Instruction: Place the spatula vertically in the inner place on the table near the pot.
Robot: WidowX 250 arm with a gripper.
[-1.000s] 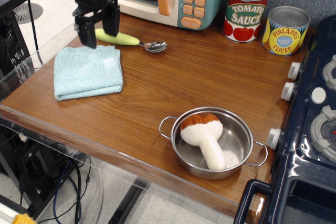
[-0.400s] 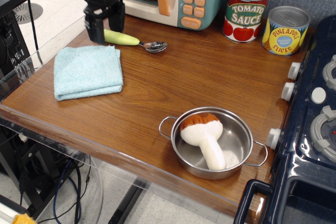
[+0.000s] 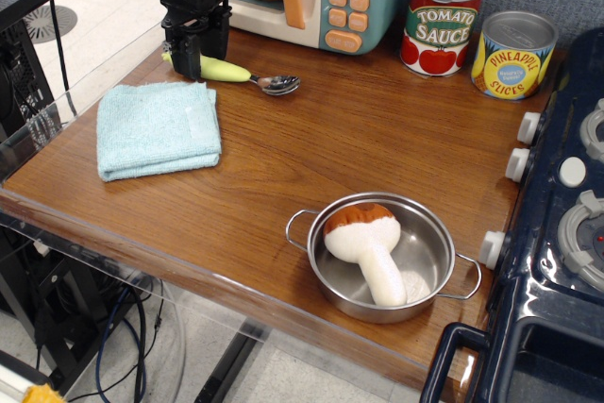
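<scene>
We see a black gripper [image 3: 196,61] lowered over the spatula [image 3: 231,73], its fingers either side of the yellow-green handle; we cannot tell whether they grasp it. The spatula lies flat on the table [image 3: 359,139], far from the pot [image 3: 382,257], behind a blue cloth [image 3: 158,128].

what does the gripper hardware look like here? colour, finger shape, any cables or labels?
The gripper is all black: a blocky, boxy body with two flat, slab-like fingers hanging below it. Matte finish with a few glossy edges. No markings, stickers or loose cables are visible. The arm above is cut off by the frame.
</scene>
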